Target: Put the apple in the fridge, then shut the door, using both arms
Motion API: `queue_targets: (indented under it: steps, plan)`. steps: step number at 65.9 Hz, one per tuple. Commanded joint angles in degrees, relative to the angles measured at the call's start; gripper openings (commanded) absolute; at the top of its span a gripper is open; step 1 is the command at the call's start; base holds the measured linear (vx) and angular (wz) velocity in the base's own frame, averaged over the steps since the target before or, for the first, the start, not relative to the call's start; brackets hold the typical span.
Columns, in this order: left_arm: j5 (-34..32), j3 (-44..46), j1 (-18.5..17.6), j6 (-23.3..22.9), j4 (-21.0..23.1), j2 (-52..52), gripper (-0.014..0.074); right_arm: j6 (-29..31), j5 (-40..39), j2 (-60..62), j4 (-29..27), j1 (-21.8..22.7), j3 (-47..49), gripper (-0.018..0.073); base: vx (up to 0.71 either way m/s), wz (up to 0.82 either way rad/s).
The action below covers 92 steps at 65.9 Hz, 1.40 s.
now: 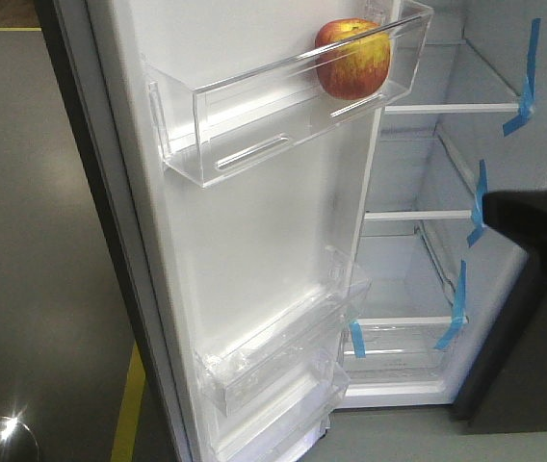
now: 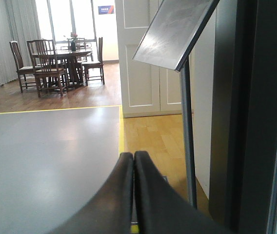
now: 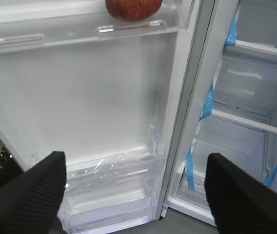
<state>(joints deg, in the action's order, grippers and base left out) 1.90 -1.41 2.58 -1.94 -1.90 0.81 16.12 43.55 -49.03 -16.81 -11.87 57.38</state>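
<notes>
Grey flooring edged by a yellow line is seen in the left wrist view, with a wooden floor and a dining table with chairs further back. The left gripper is seen with its two black fingers pressed together and nothing between them. Just beside it, on the right, the dark outer face of the door is seen, and a slanted silver pole stands between.

The right gripper is spread wide, with its fingers at the two lower corners of its view and nothing held. It is pointed at the white inner side of the door, where the lower bins are wrapped in clear film.

The apple is found in the upper bin of the door, at the end of that bin nearest the fridge, resting on the bin's floor behind its clear front wall. The door is wide open. Inside the fridge, white shelves marked with blue tape strips are seen. One black arm is seen at the right edge of the front view, well apart from the apple.
</notes>
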Motion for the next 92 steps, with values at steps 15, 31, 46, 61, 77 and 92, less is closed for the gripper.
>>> queue_targets:
  steps: [15, 31, 46, 61, 77, 92]
  plan:
    - [-4.02, -1.42, 0.21, -0.41, 0.12, 0.06, -0.0006, -0.44, -1.25, 16.91, -1.69, 0.09, -10.78, 0.0558, 0.00, 0.00]
    - [-4.02, -1.42, 0.21, -0.41, 0.12, 0.06, -0.0006, -0.44, 9.04, 26.78, -1.86, 0.09, -13.42, 0.0558, 0.00, 0.00]
    - [-4.02, -1.42, 0.21, -0.41, 0.12, 0.06, -0.0006, -0.44, 17.47, 32.53, -2.29, 0.09, -13.42, 0.0558, 0.00, 0.00]
    - [-4.02, -1.42, 0.21, -0.41, 0.12, 0.06, -0.0006, -0.50, 22.17, 34.13, -2.34, 0.09, -13.42, 0.0558, 0.00, 0.00]
    - [-4.02, -1.42, 0.21, -0.41, 0.12, 0.06, -0.0006, -0.50, 23.62, 34.13, -2.56, 0.09, -13.42, 0.0558, 0.00, 0.00]
    - [-4.08, -1.42, 0.21, -0.41, 0.12, 0.06, -0.0006, -0.50, 23.62, 34.13, -2.56, 0.09, -13.42, 0.0558, 0.00, 0.00]
